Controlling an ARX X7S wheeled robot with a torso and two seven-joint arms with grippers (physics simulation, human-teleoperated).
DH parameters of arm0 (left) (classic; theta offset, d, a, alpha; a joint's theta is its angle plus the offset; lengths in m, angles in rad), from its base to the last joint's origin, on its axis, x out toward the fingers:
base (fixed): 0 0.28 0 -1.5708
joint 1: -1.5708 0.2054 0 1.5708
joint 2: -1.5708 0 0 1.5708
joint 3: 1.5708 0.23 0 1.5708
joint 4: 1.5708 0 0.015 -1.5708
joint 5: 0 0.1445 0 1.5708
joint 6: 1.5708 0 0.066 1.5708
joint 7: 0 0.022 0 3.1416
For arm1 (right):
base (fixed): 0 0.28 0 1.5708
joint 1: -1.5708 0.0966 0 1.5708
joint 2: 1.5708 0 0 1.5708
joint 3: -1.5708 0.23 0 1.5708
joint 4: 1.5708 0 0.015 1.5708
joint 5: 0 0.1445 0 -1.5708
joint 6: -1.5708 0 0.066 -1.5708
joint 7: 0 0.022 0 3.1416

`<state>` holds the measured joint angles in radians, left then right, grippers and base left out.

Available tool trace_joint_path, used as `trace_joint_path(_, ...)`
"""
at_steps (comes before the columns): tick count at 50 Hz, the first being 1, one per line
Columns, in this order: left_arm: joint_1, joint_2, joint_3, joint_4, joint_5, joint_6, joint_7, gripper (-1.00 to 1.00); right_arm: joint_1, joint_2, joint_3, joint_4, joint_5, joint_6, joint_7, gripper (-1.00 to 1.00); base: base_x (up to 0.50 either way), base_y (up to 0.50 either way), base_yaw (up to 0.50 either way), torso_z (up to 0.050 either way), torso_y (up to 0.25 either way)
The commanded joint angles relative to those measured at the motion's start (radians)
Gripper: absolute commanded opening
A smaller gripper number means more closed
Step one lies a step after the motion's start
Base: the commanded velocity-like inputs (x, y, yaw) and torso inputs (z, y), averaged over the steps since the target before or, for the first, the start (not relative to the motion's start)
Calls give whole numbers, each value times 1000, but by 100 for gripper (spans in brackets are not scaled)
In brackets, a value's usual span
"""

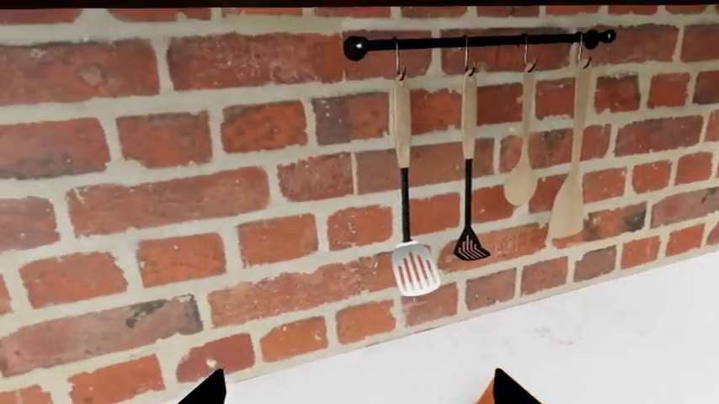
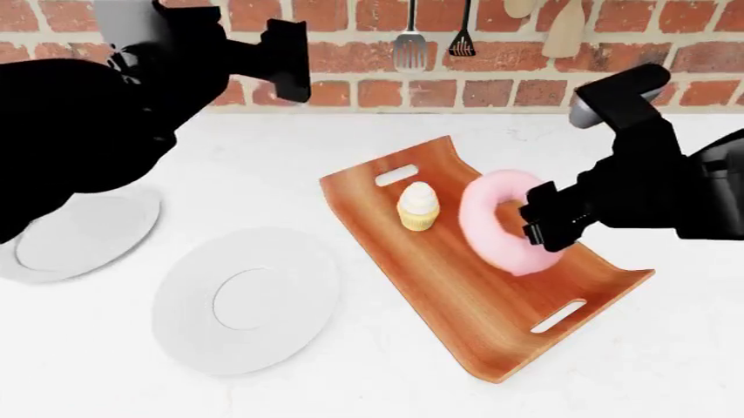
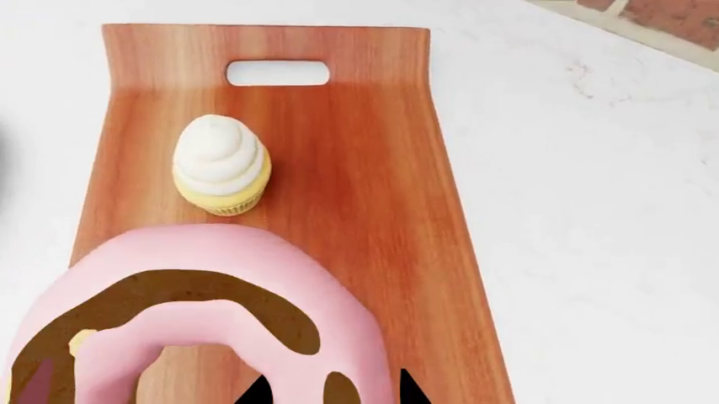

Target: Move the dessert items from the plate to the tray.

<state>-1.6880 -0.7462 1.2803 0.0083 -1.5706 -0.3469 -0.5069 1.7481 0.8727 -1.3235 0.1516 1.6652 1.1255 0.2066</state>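
Note:
The orange-brown wooden tray [image 2: 448, 305] lies on the white counter; it also shows in the right wrist view [image 3: 371, 168]. The small yellow cupcake [image 2: 419, 207] with its white swirl stands upright on the tray near the far slot handle, also in the right wrist view [image 3: 221, 164]. My right gripper [image 3: 332, 391] is shut on the rim of the pink-iced ring donut [image 3: 191, 320], one finger on each side. In the head view the donut [image 2: 503, 225] is tilted on edge over the tray's middle. My left gripper [image 1: 354, 389] is open and empty, raised towards the brick wall.
Two empty white plates sit left of the tray, one near [image 2: 244, 300] and one further left [image 2: 82, 231], partly under my left arm. A rail of hanging spatulas and spoons [image 1: 472, 160] is on the brick wall behind the counter.

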Motion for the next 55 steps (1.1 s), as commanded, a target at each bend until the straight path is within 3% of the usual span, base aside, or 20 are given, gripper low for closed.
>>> trace_joint_path(1, 26, -48, -25, 37, 11, 51, -36, 100, -23, -60, -22, 73, -58, -16, -55, -100, 0, 0, 0, 0, 0)
trace_joint_path(53, 74, -59, -49, 16, -2, 83, -8, 100, -104, -140, -83, 159, -147, -57, -118, -100, 0, 0, 0, 0, 0)
trace_joint_path(54, 74, -59, -49, 16, -2, 82, -8, 100, -104, -140, -81, 161, -146, -58, -117, 100, 0, 0, 0, 0, 0)
trace_joint_path(55, 75, -59, -49, 16, -2, 82, -8, 100, -103, -140, -81, 161, -145, -58, -116, 100, 0, 0, 0, 0, 0)
